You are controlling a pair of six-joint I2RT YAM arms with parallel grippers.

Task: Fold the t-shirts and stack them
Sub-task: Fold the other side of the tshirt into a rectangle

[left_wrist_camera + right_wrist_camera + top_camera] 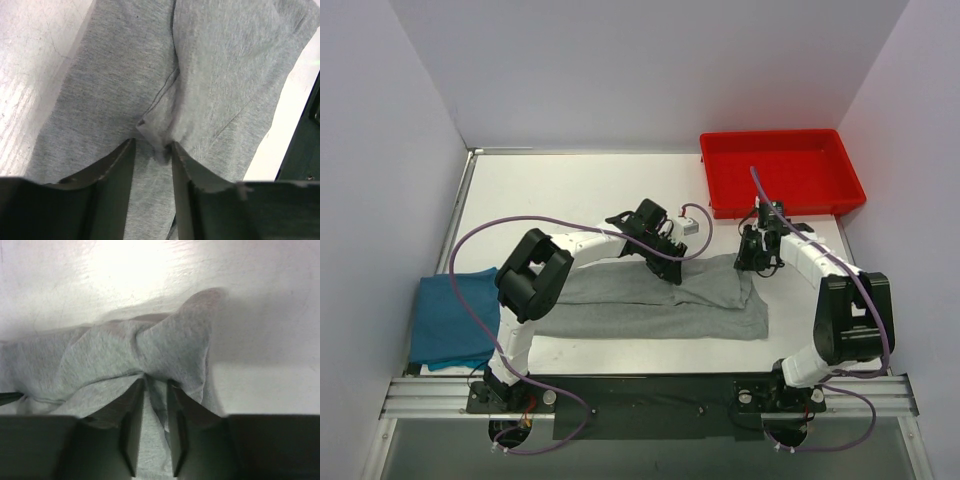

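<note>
A grey t-shirt [650, 310] lies across the middle of the table, folded into a long band. My left gripper [670, 266] is at the band's far edge, near its middle. In the left wrist view its jaws [152, 143] are open over a bunched fold of grey cloth [125, 75]. My right gripper [758, 262] is at the shirt's far right corner. In the right wrist view it [156, 381] is shut on a raised fold of the cloth [100, 355]. A folded blue t-shirt [455, 318] lies at the table's left edge.
A red tray [780, 170] stands at the back right, just behind my right gripper. The white table [570, 190] is walled in by white panels at the left, back and right. A metal rail [650, 395] runs along the near edge.
</note>
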